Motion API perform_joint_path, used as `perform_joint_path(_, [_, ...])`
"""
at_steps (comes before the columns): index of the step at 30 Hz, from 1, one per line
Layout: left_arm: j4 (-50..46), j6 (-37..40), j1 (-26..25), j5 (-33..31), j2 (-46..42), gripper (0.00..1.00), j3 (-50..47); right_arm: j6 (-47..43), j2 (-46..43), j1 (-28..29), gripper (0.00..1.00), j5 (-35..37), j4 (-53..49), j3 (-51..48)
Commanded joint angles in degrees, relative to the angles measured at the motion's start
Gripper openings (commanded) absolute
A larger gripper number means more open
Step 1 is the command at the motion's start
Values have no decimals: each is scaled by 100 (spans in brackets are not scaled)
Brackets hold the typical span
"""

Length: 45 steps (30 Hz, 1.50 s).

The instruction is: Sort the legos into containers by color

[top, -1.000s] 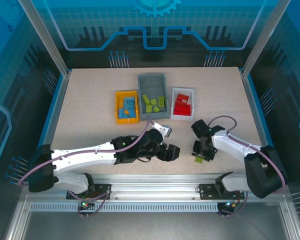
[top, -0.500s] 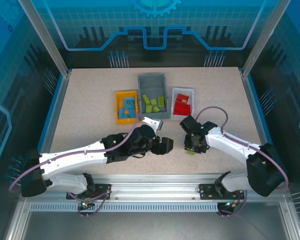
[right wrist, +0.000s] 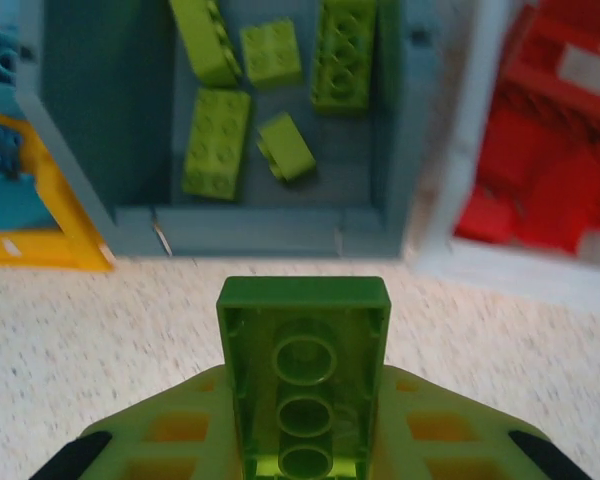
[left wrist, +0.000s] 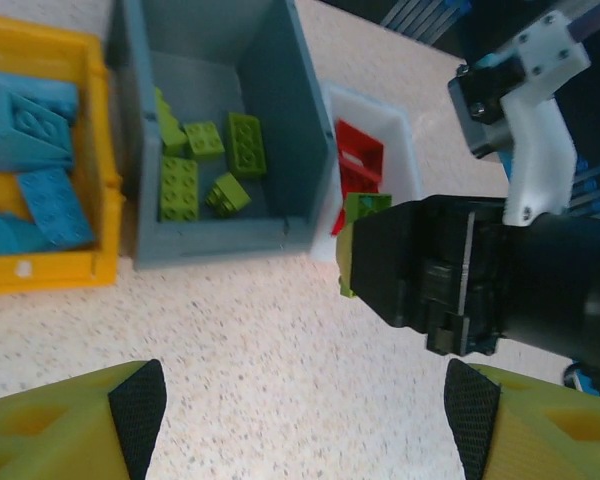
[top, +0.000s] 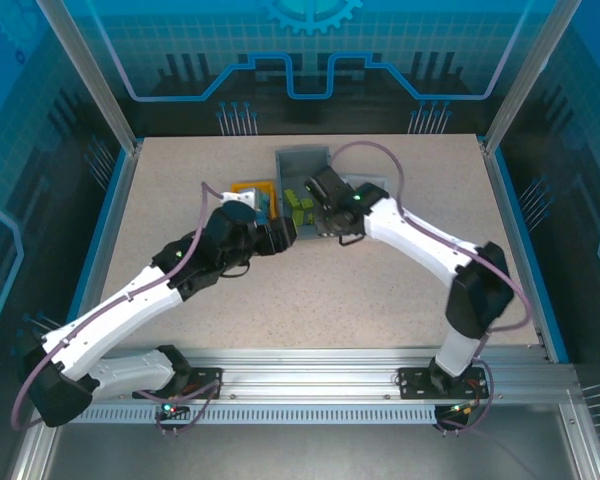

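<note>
My right gripper [right wrist: 303, 420] is shut on a lime green lego [right wrist: 303, 330], underside up, hovering over bare table just in front of the grey container [right wrist: 270, 228]. Several green legos [right wrist: 215, 140] lie inside that bin. Blue legos [left wrist: 40, 190] fill the yellow-orange container [left wrist: 105, 150] on its left, and red legos [right wrist: 540, 170] fill the white container [left wrist: 405, 140] on its right. My left gripper [left wrist: 305, 410] is open and holds nothing, high over the table in front of the grey bin. From above, the left gripper [top: 280, 237] and the right gripper [top: 320, 222] sit close together.
The right arm's black wrist [left wrist: 480, 270] and the green brick it carries [left wrist: 365, 207] hang close in front of the left camera, beside the white bin. The speckled tabletop [top: 310, 290] lies between the bins and the arm bases.
Both arms swung from the table's near edge up to the bins. The right gripper carried the green lego from the front right to just before the grey bin.
</note>
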Motion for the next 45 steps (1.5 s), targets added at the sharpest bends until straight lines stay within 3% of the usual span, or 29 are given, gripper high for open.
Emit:
perform_joint_path(1, [-40, 5, 507, 446, 113, 77, 193, -471, 826, -141, 23, 101, -238, 1033])
perform_joint_path(6, [448, 140, 957, 739, 390, 77, 333, -681, 2040, -432, 23, 15, -264, 2501])
perform_joint_path(14, [1031, 382, 1206, 943, 924, 78, 542, -939, 3780, -859, 25, -596, -369, 4581])
perform_joint_path(17, [1071, 386, 1283, 971, 1021, 78, 610, -925, 4345, -932, 30, -747, -566, 5274])
perform_joint_path(25, [936, 448, 1345, 1000, 945, 78, 611, -961, 4364, -981, 50, -952, -631, 5581])
perform_joint_path(29, [687, 457, 1363, 962, 710, 77, 553, -1001, 3593, -869, 52, -896, -423, 4930])
perform_joint_path(34, [36, 354, 1623, 958, 241, 80, 486, -1133, 1703, -514, 57, -170, 372, 3082])
perform_joint_path(35, [-200, 293, 1755, 944, 134, 82, 460, -1154, 1187, -426, 62, 89, 640, 2476])
perform_joint_path(36, [-354, 223, 1942, 964, -9, 98, 374, -1161, 643, -355, 77, 383, 924, 1805])
perform_joint_path(37, [-404, 161, 2138, 1015, -164, 99, 246, -1194, 155, -305, 99, 652, 1224, 1208])
perform_joint_path(40, [-287, 95, 2806, 1178, -801, 99, -349, -1118, -1515, -296, 100, 1657, 2002, -888])
perform_joint_path(42, [-279, 407, 2979, 736, -1164, 99, -684, -1177, -2597, -409, 100, 2157, 2379, -2169])
perform_joint_path(45, [-414, 218, 2991, -1033, -1384, 99, -1227, -310, -3542, -928, 100, 3119, 1691, -3204])
